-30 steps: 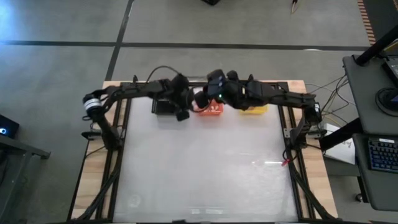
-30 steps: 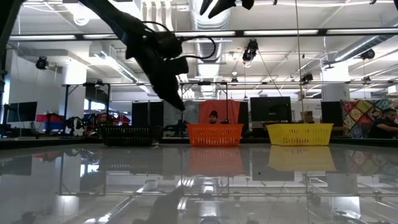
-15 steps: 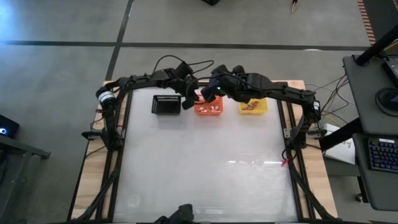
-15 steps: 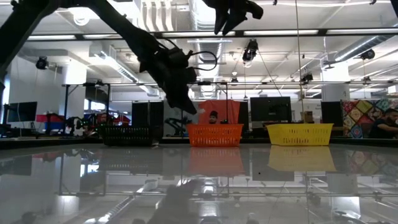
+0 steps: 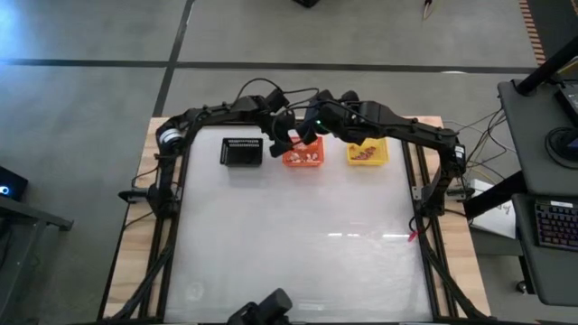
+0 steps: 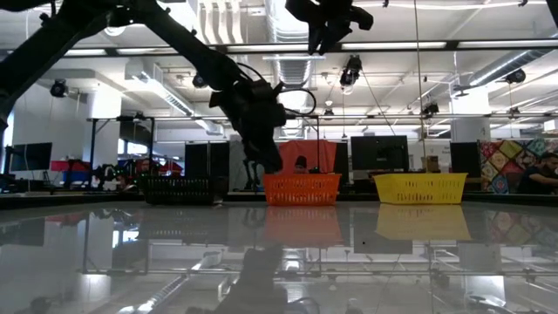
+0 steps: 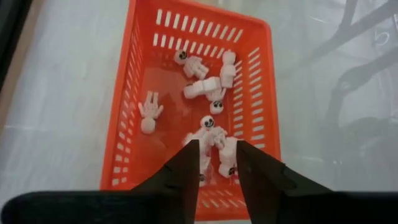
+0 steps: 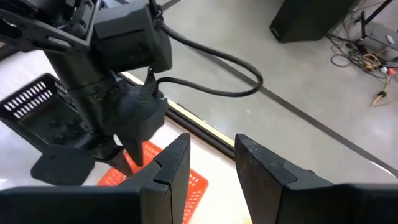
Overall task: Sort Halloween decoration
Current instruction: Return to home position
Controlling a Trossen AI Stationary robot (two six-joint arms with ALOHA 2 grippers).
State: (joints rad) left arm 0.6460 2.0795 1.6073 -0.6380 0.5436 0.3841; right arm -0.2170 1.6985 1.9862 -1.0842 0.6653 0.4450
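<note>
Fingers point(image 7: 186, 177) spread, empty on your left gripper point(image 7: 217, 144) — it's swung over the orange basket point(image 7: 121, 146), sorting looks done.

Both arms point(image 5: 390, 132) crowd above the orange basket point(image 5: 305, 161).

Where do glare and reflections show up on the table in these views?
Low view: the glossy table mirrors the orange basket, the yellow basket and the ceiling lights. High view: only a faint bright streak right of centre. Left wrist view: dark reflections on the table beside the orange basket.
</note>
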